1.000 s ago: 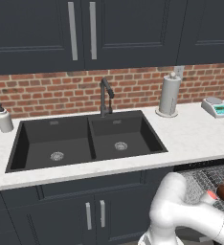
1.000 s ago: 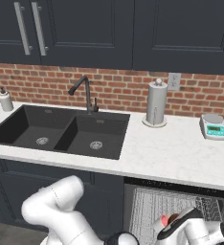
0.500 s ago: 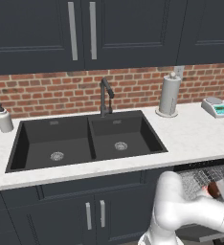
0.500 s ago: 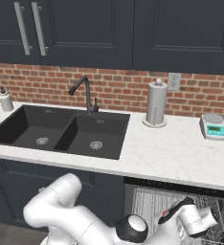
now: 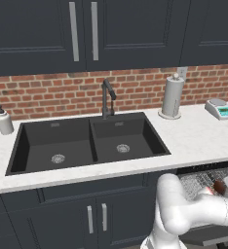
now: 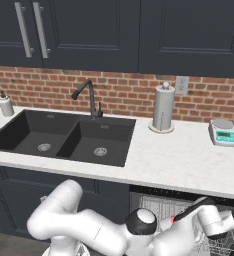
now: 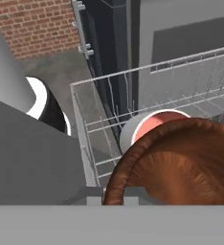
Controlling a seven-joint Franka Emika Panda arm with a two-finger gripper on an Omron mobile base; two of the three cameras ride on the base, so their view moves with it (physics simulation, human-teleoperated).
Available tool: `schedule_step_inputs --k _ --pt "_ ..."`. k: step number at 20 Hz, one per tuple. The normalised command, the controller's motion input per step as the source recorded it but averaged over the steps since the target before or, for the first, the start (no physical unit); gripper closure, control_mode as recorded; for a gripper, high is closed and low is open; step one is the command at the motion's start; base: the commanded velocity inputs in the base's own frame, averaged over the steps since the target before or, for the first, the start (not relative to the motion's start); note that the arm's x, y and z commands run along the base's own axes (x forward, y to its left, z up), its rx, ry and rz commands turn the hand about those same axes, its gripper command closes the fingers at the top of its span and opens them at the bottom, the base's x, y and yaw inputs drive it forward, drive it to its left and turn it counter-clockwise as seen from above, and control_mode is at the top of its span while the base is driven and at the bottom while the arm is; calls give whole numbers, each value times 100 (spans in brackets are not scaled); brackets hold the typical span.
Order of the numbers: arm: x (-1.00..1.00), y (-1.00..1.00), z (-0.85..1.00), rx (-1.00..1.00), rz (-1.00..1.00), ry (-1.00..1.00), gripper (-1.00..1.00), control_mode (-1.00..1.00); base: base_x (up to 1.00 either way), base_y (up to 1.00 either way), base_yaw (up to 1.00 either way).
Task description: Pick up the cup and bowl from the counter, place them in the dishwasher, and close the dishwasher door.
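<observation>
- Since the earlier frames we see the arm reach further right over the dishwasher rack; the views themselves have not shifted.
- Left base view: the bowl (image 5: 218, 185), dark reddish-brown, sits at the arm's end above the grey wire rack (image 5: 203, 179) near the right edge. The white surface (image 5: 194, 133) carries the paper-towel roll (image 5: 172, 96) at its back edge and the scale (image 5: 219, 108) toward its right end; the black sink (image 5: 89, 142) is set in its middle.
- Right base view: the arm stretches low across the open dishwasher (image 6: 184, 210), its end over the rack's right part.
- Hand view: the bowl fills the lower right, close to the tool (image 7: 115, 201), which is clenched on the bowl's rim. Behind it the cup (image 7: 150, 127), whitish with a salmon inside, lies in the rack, near its corner.
</observation>
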Motion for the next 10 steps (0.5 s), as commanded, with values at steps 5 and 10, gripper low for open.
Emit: schedule_step_inputs --k 5,10 --pt "45 -14 -35 33 10 -8 100 -100 0 0 0" --pt "64 -1 -63 26 7 -1 100 -100 0 0 0"
